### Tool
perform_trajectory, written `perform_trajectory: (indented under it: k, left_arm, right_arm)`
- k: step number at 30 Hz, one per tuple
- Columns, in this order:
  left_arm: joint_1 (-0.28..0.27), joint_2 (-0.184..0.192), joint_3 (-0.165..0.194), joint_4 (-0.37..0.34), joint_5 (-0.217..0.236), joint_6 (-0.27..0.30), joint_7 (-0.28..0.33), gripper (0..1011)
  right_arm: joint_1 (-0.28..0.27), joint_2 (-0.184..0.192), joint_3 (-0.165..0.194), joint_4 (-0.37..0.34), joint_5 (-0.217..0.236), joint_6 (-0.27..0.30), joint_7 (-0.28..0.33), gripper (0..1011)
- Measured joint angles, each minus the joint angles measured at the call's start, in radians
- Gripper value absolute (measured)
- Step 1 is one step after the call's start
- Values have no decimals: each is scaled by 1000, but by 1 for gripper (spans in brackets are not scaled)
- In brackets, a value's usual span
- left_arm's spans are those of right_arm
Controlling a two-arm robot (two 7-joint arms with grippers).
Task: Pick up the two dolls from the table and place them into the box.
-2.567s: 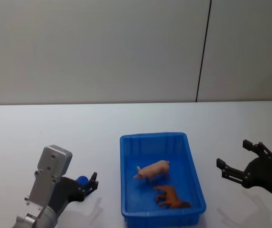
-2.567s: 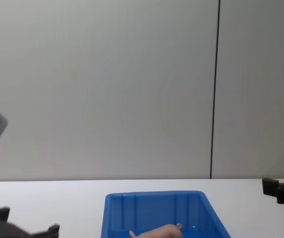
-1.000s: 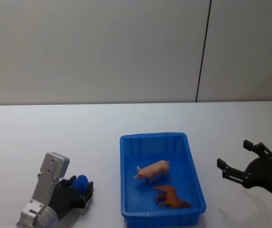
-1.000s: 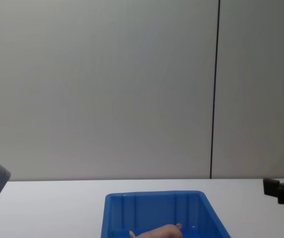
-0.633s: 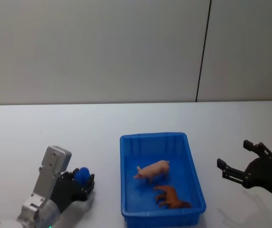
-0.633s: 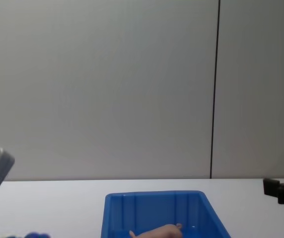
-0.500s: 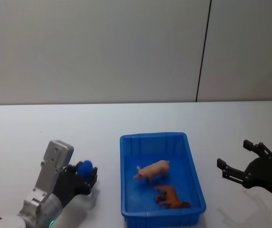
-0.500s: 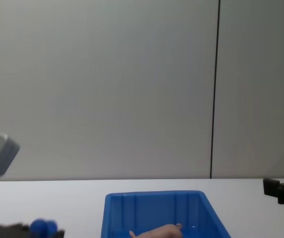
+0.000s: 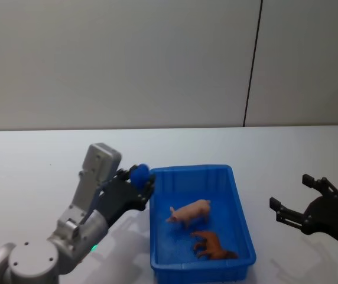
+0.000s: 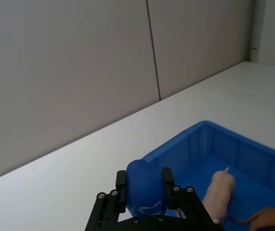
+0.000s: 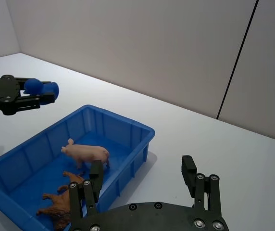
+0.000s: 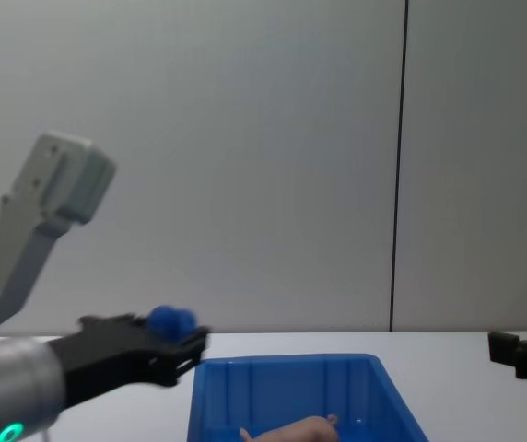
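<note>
Holding a small rounded blue doll (image 9: 139, 174) pinched between its fingers, the left gripper (image 9: 135, 186) hung above the white table (image 9: 51, 160) just at the 9 o'clock side of the blue box (image 9: 240, 219), over the box's far-left corner. In the left wrist view the blue doll (image 10: 144, 187) sat squeezed between the two black fingers (image 10: 121, 184), with the box rim (image 10: 176, 139) just beyond it. Inside the box lay a pink pig figure (image 9: 189, 212) near the middle and a brown animal figure (image 9: 213, 245) at about 5 o'clock from it, close by but apart. The right gripper (image 9: 296, 201) hovered above the table at the box's 3 o'clock, well clear of it, its fingers (image 9: 281, 214) spread wide and empty.
</note>
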Motion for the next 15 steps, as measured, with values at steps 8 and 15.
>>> perform_trajectory:
  k: [8,15]
  left_arm:
    - [-47,-58,25,8,29,-12,-39,676]
    - [-76,-93,40,22,43,-25,-64,867]
  right_arm:
    - [0,0,0,0,0,0,0,1001]
    - [0,0,0,0,0,0,0,1001]
